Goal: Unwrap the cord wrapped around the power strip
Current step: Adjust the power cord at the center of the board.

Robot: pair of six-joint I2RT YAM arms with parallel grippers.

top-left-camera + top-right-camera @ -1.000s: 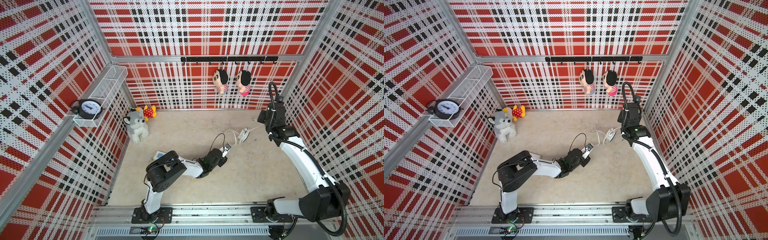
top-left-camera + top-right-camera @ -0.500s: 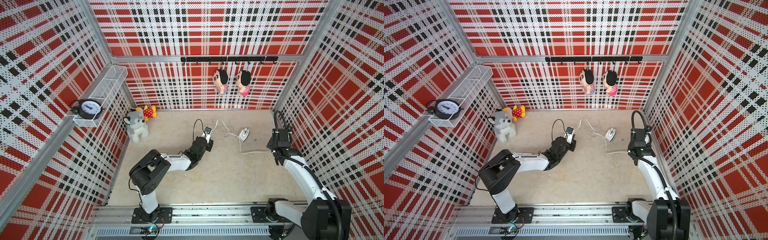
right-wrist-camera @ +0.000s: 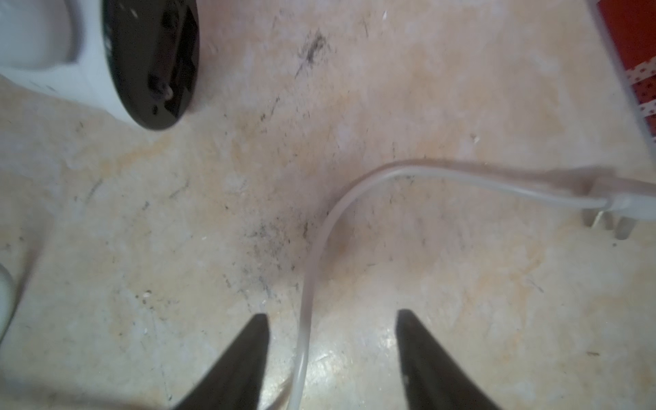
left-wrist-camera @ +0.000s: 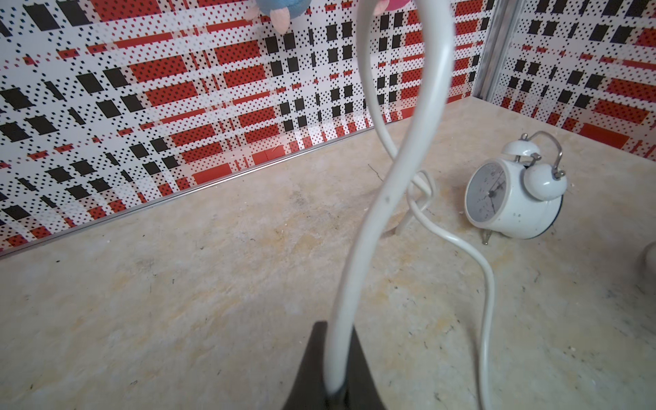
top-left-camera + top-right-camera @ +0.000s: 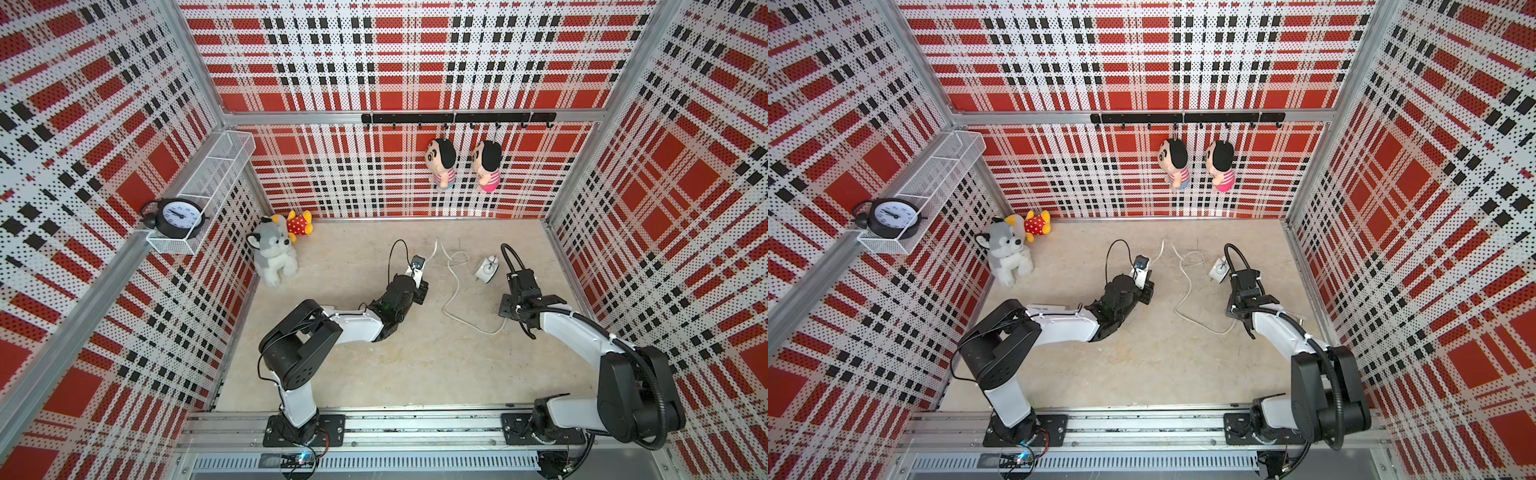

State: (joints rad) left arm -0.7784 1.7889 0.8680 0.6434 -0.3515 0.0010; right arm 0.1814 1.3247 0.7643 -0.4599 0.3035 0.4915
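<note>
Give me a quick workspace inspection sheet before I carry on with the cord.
Surface: beige table, scuffed, dark marks.
Job's things: cord loose across the table, plug near the right gripper; power strip mostly hidden behind the left arm.
Clutter: white alarm clock, husky plush, red-and-yellow plush.
Grippers: left shut on the cord; right open, astride it.
Cables: a black loop at each wrist, apart from the cord.
Surroundings: plaid walls, two hanging dolls, black clock on shelf.
</note>
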